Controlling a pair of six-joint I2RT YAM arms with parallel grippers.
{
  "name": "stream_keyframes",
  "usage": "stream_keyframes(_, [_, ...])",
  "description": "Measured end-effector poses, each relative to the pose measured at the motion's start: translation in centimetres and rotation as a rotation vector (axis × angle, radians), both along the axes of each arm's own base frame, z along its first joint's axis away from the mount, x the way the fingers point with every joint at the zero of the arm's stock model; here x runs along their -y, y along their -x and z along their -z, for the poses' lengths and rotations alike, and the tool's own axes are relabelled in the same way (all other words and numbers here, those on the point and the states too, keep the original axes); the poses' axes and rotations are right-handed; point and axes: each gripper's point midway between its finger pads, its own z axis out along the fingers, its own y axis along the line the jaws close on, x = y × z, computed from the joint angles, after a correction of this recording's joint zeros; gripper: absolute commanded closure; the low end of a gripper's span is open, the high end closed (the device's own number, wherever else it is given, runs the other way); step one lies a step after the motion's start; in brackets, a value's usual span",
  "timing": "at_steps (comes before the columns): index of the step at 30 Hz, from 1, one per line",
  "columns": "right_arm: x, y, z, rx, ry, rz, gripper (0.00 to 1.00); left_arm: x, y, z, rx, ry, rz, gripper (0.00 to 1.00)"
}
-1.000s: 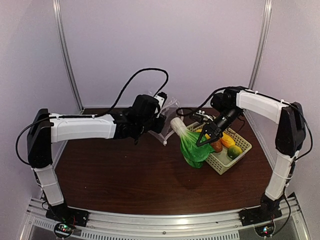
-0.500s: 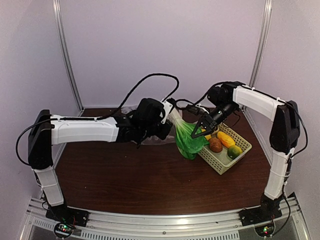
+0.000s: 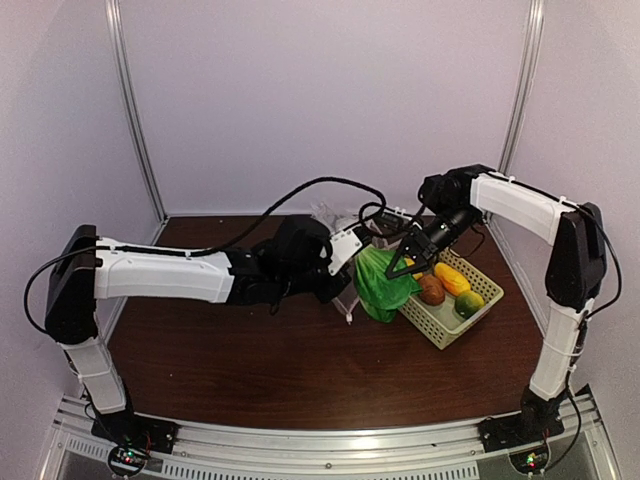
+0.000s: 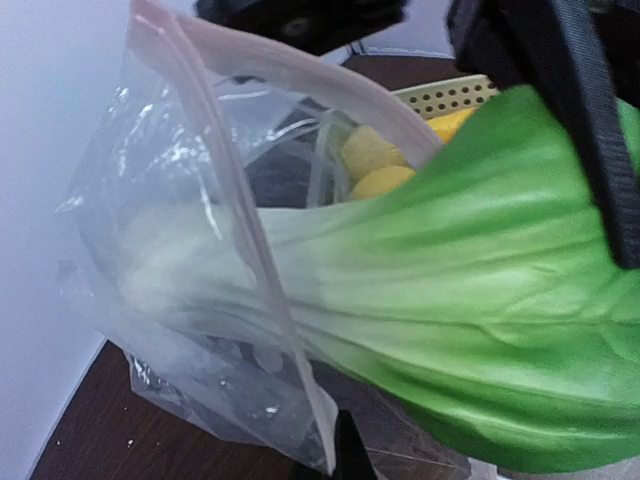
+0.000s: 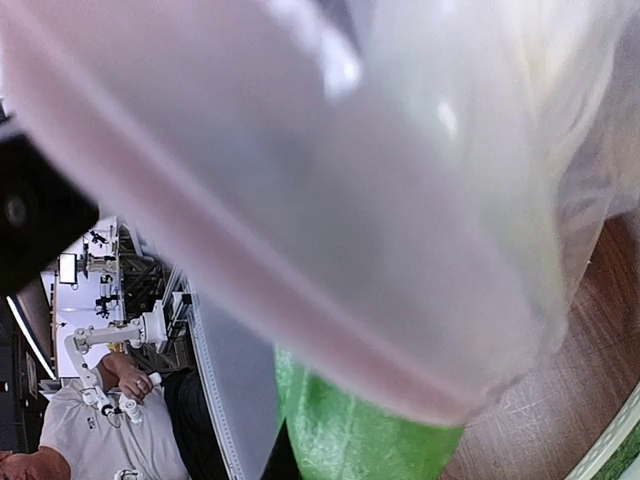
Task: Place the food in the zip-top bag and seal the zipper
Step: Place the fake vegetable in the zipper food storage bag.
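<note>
My left gripper (image 3: 345, 258) is shut on the mouth edge of the clear zip-top bag (image 3: 338, 216) and holds it up above the table. In the left wrist view my gripper (image 4: 340, 452) pinches the bag (image 4: 180, 300) by its pinkish zipper strip (image 4: 262, 262). The green leafy vegetable (image 4: 470, 300) has its white stalk inside the bag mouth, with the leaves outside. My right gripper (image 3: 404, 264) is shut on the vegetable's green leaves (image 3: 384, 280). In the right wrist view the blurred bag (image 5: 400, 180) fills the frame above the leaf (image 5: 350, 440).
A pale green lattice basket (image 3: 478, 312) stands at the right, just beyond the vegetable. It holds a brown round piece (image 3: 432, 290), an orange-yellow piece (image 3: 452, 277) and a green-yellow piece (image 3: 468, 302). Yellow pieces (image 4: 372, 166) show through the bag.
My left arm has carried the bag to the right and lower, over the vegetable's white stalk, which now sits inside the bag mouth. My right gripper has stayed almost in place.
</note>
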Motion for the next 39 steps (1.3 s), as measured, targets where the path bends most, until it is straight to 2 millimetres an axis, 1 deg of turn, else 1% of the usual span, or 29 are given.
stream_keyframes(2, [-0.2, 0.1, -0.1, -0.015, -0.006, 0.003, 1.00, 0.7, 1.7, 0.3, 0.018, -0.025, 0.069, 1.00])
stream_keyframes(5, [-0.7, 0.5, -0.7, -0.022, -0.019, -0.006, 1.00, 1.7, 3.2, 0.2, 0.034, -0.034, 0.127, 1.00])
stream_keyframes(8, [-1.6, 1.0, -1.3, -0.029, -0.024, -0.018, 1.00, 2.1, 3.8, 0.2, 0.033, -0.033, 0.147, 1.00])
stream_keyframes(11, [-2.1, 1.1, -1.4, -0.050, -0.014, -0.002, 1.00, 2.2, 3.9, 0.3, 0.020, -0.029, 0.154, 1.00])
stream_keyframes(15, [-2.8, -0.5, -0.7, -0.021, 0.017, 0.090, 1.00, 2.1, 3.8, 0.3, -0.002, -0.008, 0.134, 1.00])
stream_keyframes(19, [-2.8, -2.3, 0.4, 0.062, 0.048, 0.209, 1.00, 2.2, 3.7, -0.2, -0.023, 0.041, 0.112, 1.00])
stream_keyframes(22, [-3.0, -4.3, 0.7, 0.139, 0.047, 0.282, 1.00, 2.7, 4.0, -1.6, -0.028, 0.106, 0.119, 1.00])
stream_keyframes(24, [-3.5, -5.8, 0.7, 0.182, 0.028, 0.325, 1.00, 3.3, 4.7, -3.3, -0.030, 0.168, 0.134, 1.00])
stream_keyframes(26, [-3.9, -6.6, 0.5, 0.211, 0.012, 0.349, 1.00, 3.6, 5.3, -4.9, -0.032, 0.229, 0.143, 1.00])
stream_keyframes(28, [-4.3, -7.3, 0.1, 0.239, -0.003, 0.372, 1.00, 3.8, 5.5, -6.1, -0.038, 0.279, 0.144, 1.00])
stream_keyframes(30, [-4.8, -8.1, -0.3, 0.271, -0.032, 0.398, 1.00, 3.9, 5.4, -6.7, -0.050, 0.312, 0.135, 1.00])
stream_keyframes(32, [-5.4, -8.3, -0.1, 0.296, -0.060, 0.424, 0.97, 4.0, 5.4, -7.1, -0.069, 0.347, 0.122, 1.00])
stream_keyframes(34, [-5.9, -7.9, 0.5, 0.298, -0.078, 0.438, 0.91, 4.1, 5.3, -7.4, -0.088, 0.383, 0.110, 1.00])
stream_keyframes(37, [-7.3, -7.2, 1.1, 0.291, -0.106, 0.436, 0.79, 4.1, 5.1, -7.9, -0.118, 0.443, 0.081, 1.00])
stream_keyframes(39, [-8.2, -6.8, 0.7, 0.292, -0.124, 0.428, 0.70, 4.0, 4.9, -8.1, -0.126, 0.473, 0.059, 1.00])
